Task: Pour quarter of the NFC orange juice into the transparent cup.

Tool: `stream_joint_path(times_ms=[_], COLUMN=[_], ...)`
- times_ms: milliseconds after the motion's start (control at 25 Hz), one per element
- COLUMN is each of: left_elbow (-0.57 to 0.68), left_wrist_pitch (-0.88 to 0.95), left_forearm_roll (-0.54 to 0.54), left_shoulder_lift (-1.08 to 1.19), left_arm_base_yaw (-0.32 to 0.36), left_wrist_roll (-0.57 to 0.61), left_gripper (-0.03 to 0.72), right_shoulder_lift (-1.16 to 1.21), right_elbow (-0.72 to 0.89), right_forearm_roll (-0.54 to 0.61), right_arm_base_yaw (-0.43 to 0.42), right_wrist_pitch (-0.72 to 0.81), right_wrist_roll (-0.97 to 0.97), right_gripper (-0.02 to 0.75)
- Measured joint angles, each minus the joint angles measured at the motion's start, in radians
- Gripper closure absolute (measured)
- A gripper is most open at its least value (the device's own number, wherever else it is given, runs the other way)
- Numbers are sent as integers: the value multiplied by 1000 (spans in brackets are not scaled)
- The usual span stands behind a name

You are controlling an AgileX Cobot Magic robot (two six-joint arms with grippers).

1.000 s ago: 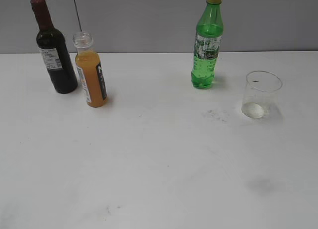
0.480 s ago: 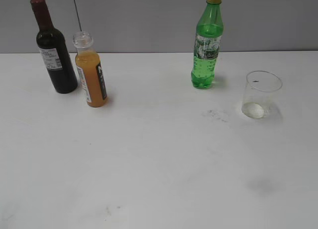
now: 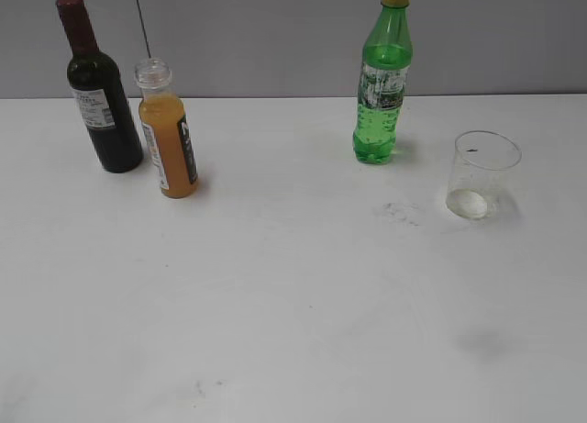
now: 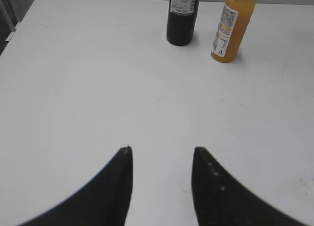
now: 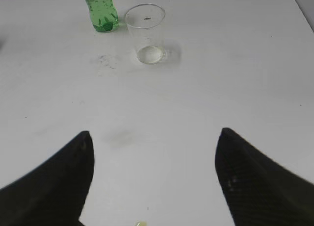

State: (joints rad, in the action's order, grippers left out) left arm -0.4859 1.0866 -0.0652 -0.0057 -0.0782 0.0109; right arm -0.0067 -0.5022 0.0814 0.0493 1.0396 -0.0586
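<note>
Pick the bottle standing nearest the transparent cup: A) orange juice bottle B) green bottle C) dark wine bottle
B: the green bottle stands just left of and behind the transparent cup on the right side of the table, while the dark wine bottle and the orange juice bottle stand together far off on the left.

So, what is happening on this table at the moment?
Nothing is being handled yet. The left gripper and the right gripper are both open above the white table. The NFC orange juice stands uncapped beside a dark wine bottle. The transparent cup stands empty near a green bottle.
</note>
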Motion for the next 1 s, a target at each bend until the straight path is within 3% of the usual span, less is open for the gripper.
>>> stream_joint_path(times_ms=[320,600,1000], left_elbow=[0,0,0], left_wrist_pitch=[0,0,0], left_forearm_roll=[0,0,0], left_shoulder_lift=[0,0,0], left_arm_base_yaw=[0,0,0], left_wrist_roll=[0,0,0], left_gripper=[374,374,374], right_shoulder_lift=[0,13,247], right_elbow=[-18,-21,-13], right_forearm_roll=[0,0,0], right_arm_base_yaw=[0,0,0], right_wrist_pitch=[-77,-392,-768], right_wrist_roll=[0,0,0], right_gripper=[147,147,147])
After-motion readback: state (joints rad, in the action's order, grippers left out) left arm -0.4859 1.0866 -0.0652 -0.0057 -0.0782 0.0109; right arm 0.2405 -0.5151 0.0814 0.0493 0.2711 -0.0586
